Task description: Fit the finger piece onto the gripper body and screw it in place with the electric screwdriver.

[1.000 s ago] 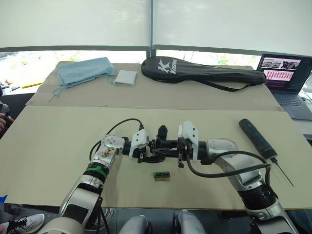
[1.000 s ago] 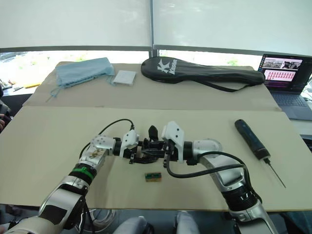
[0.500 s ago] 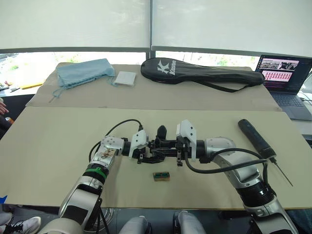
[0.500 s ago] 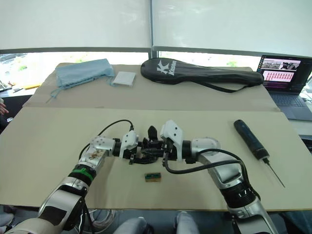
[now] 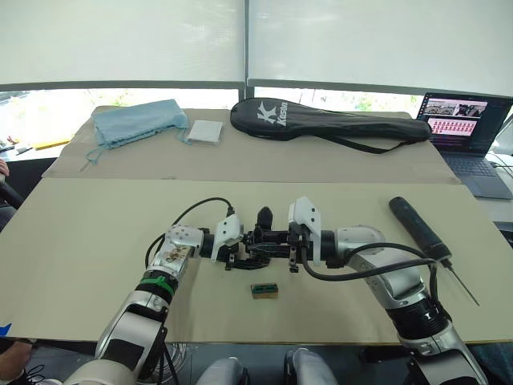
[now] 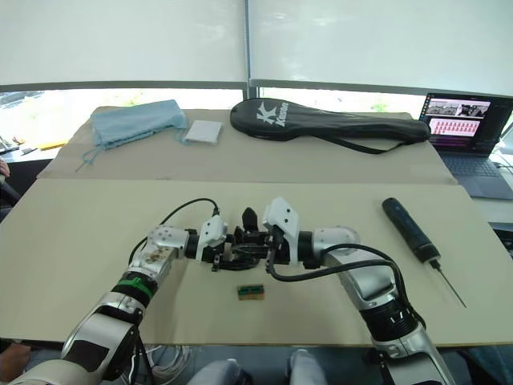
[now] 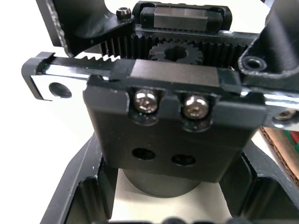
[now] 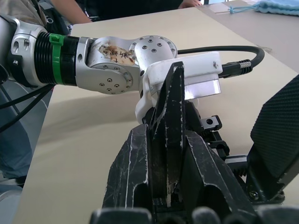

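Both hands meet on the gripper body (image 5: 258, 247): left hand (image 5: 236, 249) clamps it, right hand (image 5: 280, 247) pinches a black piece against it; electric screwdriver (image 5: 418, 228) lies well beyond the right hand

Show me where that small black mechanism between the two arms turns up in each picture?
Left eye view: the gripper body is at centre, between the two arms.
Right eye view: just left of centre.
Left wrist view: close up, two screw heads facing the camera.
Right wrist view: beside the black fingers, toothed rack showing.
Shared landmark: the left arm's white casing beside it.
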{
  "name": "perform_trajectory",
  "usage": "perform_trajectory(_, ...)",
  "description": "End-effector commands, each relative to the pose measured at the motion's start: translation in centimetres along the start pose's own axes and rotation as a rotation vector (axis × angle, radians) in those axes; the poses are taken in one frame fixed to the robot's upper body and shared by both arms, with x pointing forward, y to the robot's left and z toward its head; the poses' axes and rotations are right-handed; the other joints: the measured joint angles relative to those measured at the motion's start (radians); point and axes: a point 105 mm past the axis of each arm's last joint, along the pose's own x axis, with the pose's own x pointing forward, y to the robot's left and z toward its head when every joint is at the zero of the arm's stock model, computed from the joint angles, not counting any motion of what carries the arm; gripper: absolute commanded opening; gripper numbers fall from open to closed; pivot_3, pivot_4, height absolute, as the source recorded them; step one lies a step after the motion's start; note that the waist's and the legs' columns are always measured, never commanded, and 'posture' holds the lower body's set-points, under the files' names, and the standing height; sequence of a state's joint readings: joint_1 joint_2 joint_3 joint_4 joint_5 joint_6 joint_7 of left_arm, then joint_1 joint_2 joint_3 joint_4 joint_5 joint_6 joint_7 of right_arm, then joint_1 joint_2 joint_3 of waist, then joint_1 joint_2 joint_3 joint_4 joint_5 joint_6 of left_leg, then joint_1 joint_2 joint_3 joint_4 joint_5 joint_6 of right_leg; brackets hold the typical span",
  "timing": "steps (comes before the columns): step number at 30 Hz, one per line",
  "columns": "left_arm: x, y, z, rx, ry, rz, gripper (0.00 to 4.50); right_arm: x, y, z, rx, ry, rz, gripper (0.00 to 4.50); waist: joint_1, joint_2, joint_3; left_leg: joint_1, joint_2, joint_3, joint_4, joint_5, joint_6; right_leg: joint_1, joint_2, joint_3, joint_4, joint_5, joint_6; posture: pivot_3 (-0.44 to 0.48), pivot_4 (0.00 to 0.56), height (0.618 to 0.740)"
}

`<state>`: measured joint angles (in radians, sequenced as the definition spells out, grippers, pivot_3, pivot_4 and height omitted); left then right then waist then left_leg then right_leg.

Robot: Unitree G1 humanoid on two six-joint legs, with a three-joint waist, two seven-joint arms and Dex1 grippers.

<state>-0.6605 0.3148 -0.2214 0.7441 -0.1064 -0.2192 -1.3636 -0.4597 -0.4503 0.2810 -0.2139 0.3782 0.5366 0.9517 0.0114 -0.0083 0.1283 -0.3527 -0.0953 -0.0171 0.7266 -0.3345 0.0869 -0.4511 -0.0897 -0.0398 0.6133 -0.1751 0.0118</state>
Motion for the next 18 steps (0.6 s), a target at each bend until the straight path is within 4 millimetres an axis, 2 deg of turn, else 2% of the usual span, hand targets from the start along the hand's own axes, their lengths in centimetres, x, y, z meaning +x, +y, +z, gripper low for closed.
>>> perform_trajectory(1, 0.1, -0.9, -1.6, -0.039, 0.058, -0.028, 2.34, -0.2, -0.2, -3.0, 0.115, 0.099, -0.022, 0.41, 0.0, 0.0, 0.0, 0.0, 0.0, 0.0, 0.0, 0.0, 0.0, 0.0, 0.0, 0.0, 0.0, 0.0, 0.0, 0.0, 0.15, 0.74)
perform_trajectory(7, 0.0, -1.0, -1.7, -0.037, 0.061, -0.027, 2.34, 0.0, -0.2, -1.8, 0.124, 0.061, -0.008, 0.41, 0.0, 0.0, 0.0, 0.0, 0.0, 0.0, 0.0, 0.0, 0.0, 0.0, 0.0, 0.0, 0.0, 0.0, 0.0, 0.0, 0.15, 0.74)
perform_trajectory(14, 0.1, -0.9, -1.4, -0.03, 0.045, -0.018, 2.34, 0.0, 0.5, -1.0, 0.034, 0.035, 0.035, 0.41, 0.0, 0.0, 0.0, 0.0, 0.0, 0.0, 0.0, 0.0, 0.0, 0.0, 0.0, 0.0, 0.0, 0.0, 0.0, 0.0, 0.15, 0.74)
perform_trajectory(16, 0.1, -0.9, -1.5, -0.03, 0.045, -0.018, 2.34, 0.1, 0.5, -0.4, 0.005, 0.018, 0.039, 1.48, 0.0, 0.0, 0.0, 0.0, 0.0, 0.0, 0.0, 0.0, 0.001, 0.0, 0.0, 0.0, 0.0, 0.0, 0.0, 0.0, 0.15, 0.74)
perform_trajectory(18, 0.1, -0.9, -1.5, -0.031, 0.045, -0.017, 2.34, 0.1, 0.7, 0.0, -0.034, 0.019, 0.052, 2.18, 0.0, 0.0, 0.0, -0.001, 0.0, 0.0, -0.001, 0.0, 0.001, -0.001, 0.0, 0.0, -0.001, 0.0, 0.0, 0.0, 0.15, 0.74)
